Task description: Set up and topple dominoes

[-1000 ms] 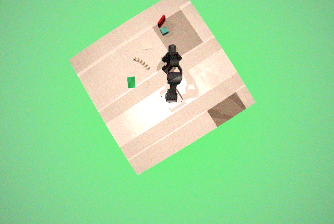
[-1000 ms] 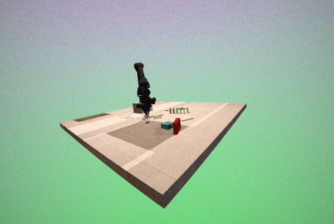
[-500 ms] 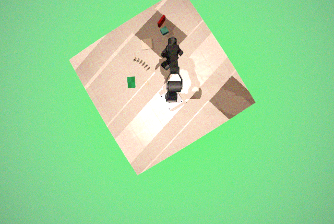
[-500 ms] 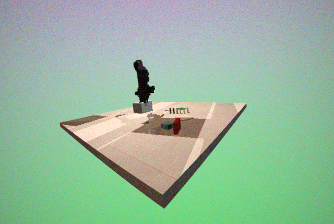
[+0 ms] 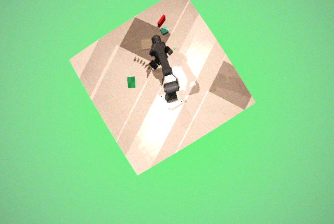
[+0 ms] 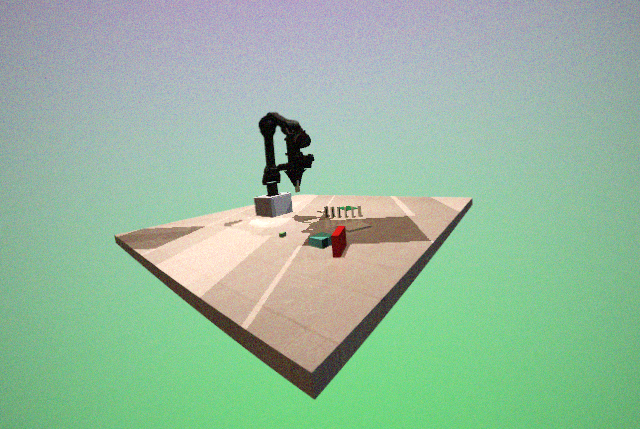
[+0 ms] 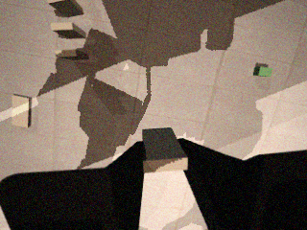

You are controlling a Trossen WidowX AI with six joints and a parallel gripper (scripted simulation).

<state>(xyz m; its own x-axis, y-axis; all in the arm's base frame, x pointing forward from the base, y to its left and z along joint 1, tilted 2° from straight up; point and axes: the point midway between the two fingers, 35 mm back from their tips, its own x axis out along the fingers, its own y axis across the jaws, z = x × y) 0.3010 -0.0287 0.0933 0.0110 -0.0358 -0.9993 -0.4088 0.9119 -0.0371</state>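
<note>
Gripper: the black two-fingered gripper [image 5: 159, 59] [image 6: 296, 184] [image 7: 160, 146] is closed on a tan, dark-shaded rectangular domino [image 6: 297, 188] [image 7: 165, 144], raised above the table in the exterior view.
Held piece: plain at lower centre of the wrist view, a small tip in the exterior one; the top view cannot show it clearly.
Domino row: thin tan upright dominoes [image 5: 141, 61] [image 6: 339, 211] [image 7: 68, 31] stand in a spaced line, left of the arm from above, right of it in the exterior view; the wrist view catches only a few, upper left.
Loose piece: a flat tan rectangular block [image 7: 21, 110] shows at the left edge of the wrist view, apart from the row.
Small cube: a bright green little block [image 5: 174, 48] [image 6: 282, 234] [image 7: 263, 71] appears in all three views.
Farther out: a teal wedge-like block [image 5: 164, 30] [image 6: 319, 240] is near a glossy-looking red upright slab [image 5: 161, 20] [image 6: 338, 241]; the wrist view shows neither.
Green patch: a flat green rectangle [image 5: 131, 82] [image 6: 348, 208], its shape clearest from above.
Tabletop: a beige, faintly tile-lined square table [image 5: 107, 92] [image 6: 305, 305] [image 7: 187, 96]; its thick dark edge shows only in the exterior view.
</note>
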